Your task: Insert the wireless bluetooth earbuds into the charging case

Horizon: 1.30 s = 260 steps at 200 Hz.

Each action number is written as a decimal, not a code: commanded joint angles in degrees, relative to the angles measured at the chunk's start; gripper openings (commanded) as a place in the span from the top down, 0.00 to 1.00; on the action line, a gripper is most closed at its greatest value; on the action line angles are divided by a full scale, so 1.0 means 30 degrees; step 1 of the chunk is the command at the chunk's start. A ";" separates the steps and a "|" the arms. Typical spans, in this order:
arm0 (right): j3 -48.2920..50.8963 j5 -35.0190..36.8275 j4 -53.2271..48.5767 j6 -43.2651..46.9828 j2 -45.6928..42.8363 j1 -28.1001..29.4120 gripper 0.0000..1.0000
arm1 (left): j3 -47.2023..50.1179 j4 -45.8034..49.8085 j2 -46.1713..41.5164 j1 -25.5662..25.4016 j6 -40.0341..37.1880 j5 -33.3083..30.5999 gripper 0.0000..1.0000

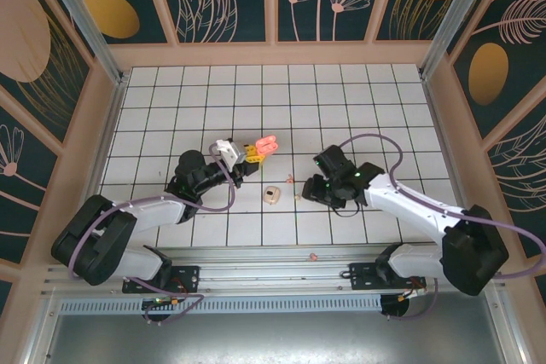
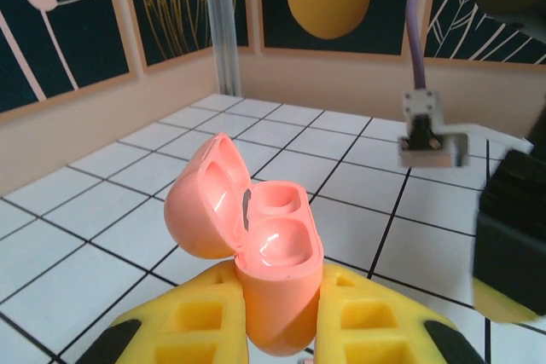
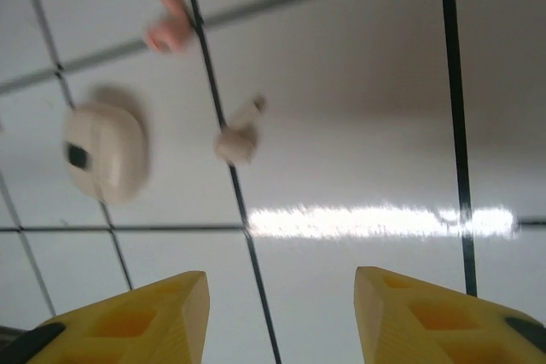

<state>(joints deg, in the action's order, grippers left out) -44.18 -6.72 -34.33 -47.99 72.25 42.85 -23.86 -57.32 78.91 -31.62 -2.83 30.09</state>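
Observation:
My left gripper (image 1: 253, 156) is shut on a salmon-pink charging case (image 1: 267, 145) and holds it up off the tiles. In the left wrist view the case (image 2: 275, 245) stands upright between the yellow fingers (image 2: 183, 321), lid swung open to the left, both wells empty. My right gripper (image 1: 309, 189) hovers low over the tiles and is open (image 3: 281, 296) with nothing between its fingers. Ahead of it lie a cream earbud (image 3: 237, 138) on a grout line and a pink earbud (image 3: 169, 27) further off. Both show on the floor from above, cream (image 1: 297, 198) and pink (image 1: 288, 181).
A shut cream case (image 1: 271, 196) lies on the tiles left of the cream earbud, also in the right wrist view (image 3: 104, 151). A small pink piece (image 1: 313, 255) rests on the front rail. Wooden walls (image 1: 111, 108) border the tiled floor. The right arm (image 2: 512, 236) looms close by the held case.

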 commanded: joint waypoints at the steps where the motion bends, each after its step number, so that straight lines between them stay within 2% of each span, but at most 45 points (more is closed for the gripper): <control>1: -0.0806 -0.0730 -0.3353 -0.1871 0.0842 0.1954 0.54 | 0.0256 0.0962 -0.0667 -0.0092 -0.0118 -0.0569 0.95; 36: -0.0557 -0.1924 -0.4277 -0.4341 0.1843 0.4994 0.59 | 0.0372 0.1067 -0.0788 -0.0094 -0.0171 -0.0729 0.95; 69: -0.0561 -0.2723 -0.4404 -0.4605 0.3453 0.6257 0.61 | 0.0449 0.1159 -0.1000 -0.0077 -0.0257 -0.0879 0.95; 105: 0.0518 -0.3437 -0.3782 -0.4307 0.4820 0.6634 0.65 | 0.0496 0.1210 -0.1122 -0.0080 -0.0298 -0.0900 0.95; 185: 0.1633 -0.3517 -0.2749 -0.4002 0.5674 0.6620 0.66 | 0.0509 0.1382 -0.1366 -0.0090 -0.0564 -0.1003 0.95; 224: 0.1905 -0.2833 -0.1969 -0.3645 0.6033 0.6404 0.69 | 0.0394 0.1416 -0.1337 -0.0094 -0.0496 -0.0843 0.95; 260: 0.1773 -0.2259 -0.2274 -0.3458 0.5941 0.6400 0.76 | 0.0364 0.1543 -0.1460 -0.0087 -0.0544 -0.0902 0.95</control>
<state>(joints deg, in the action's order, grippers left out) -39.77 -16.16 -40.86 -58.85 89.30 62.08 -22.92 -52.36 75.94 -31.62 -3.44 27.77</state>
